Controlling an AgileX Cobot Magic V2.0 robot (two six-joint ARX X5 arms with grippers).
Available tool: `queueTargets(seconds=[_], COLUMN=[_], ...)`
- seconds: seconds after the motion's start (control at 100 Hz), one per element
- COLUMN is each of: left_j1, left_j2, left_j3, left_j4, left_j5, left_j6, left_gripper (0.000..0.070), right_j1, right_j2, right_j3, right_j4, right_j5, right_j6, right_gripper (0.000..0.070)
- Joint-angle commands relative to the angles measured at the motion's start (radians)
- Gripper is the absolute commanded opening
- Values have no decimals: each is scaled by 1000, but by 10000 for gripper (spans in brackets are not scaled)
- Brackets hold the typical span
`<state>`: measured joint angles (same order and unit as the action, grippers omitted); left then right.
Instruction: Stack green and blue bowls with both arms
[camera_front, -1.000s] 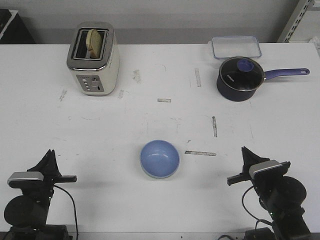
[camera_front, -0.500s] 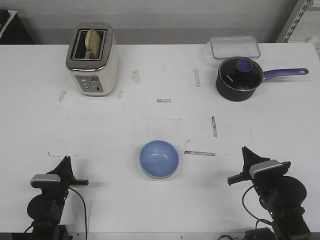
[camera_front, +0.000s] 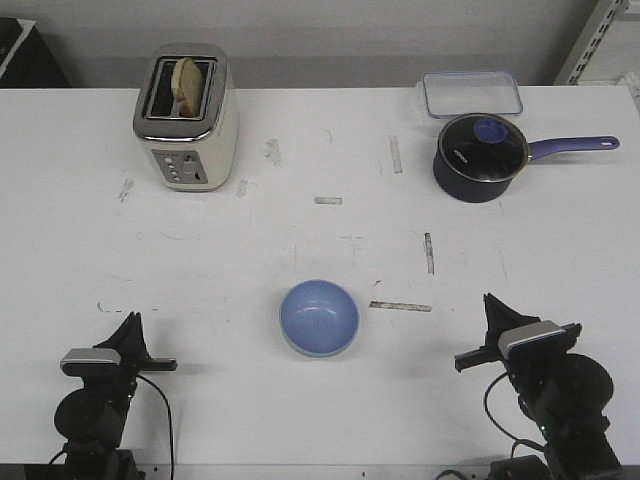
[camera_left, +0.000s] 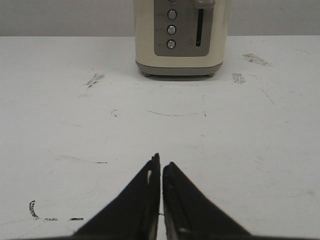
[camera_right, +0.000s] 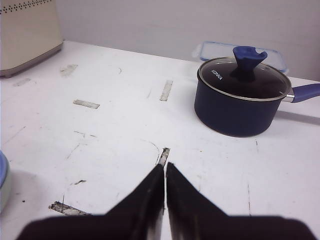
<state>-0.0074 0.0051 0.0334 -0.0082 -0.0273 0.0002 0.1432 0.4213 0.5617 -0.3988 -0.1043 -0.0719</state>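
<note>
The blue bowl (camera_front: 319, 318) sits upright on the white table, front centre, midway between the arms. A pale greenish wall shows under its rim, at the frame's edge in the right wrist view (camera_right: 3, 185). I cannot tell whether this is the green bowl, which shows nowhere else. My left gripper (camera_front: 130, 320) is shut and empty, low by the front edge, left of the bowl; its closed tips (camera_left: 161, 163) point at the toaster. My right gripper (camera_front: 489, 301) is shut and empty, right of the bowl; its tips (camera_right: 165, 166) point to the back, left of the saucepan.
A cream toaster (camera_front: 187, 115) with a bread slice stands back left. A dark navy saucepan (camera_front: 480, 155) with a glass lid and purple handle stands back right, with a clear lidded container (camera_front: 471, 93) behind it. Tape scraps (camera_front: 400, 306) mark the table.
My left arm dropped lower and shifted slightly right toward the front edge, then held still. The right arm and the bowl have not moved.
</note>
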Motion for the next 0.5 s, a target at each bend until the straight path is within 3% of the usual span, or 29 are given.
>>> queueTargets(seconds=[0.0,0.49], left_j1=[0,0], left_j2=[-2,-2], left_j3=[-21,-21], left_j4=[10,10], left_j5=[0,0], left_j6=[-9,-9], left_gripper=[1,1], right_j1=[1,-49], right_j2=[4,-31], right_j3=[1,-34], right_j4=[13,63], right_j5=[0,8], right_j6=[-3,-29], right_gripper=[0,0])
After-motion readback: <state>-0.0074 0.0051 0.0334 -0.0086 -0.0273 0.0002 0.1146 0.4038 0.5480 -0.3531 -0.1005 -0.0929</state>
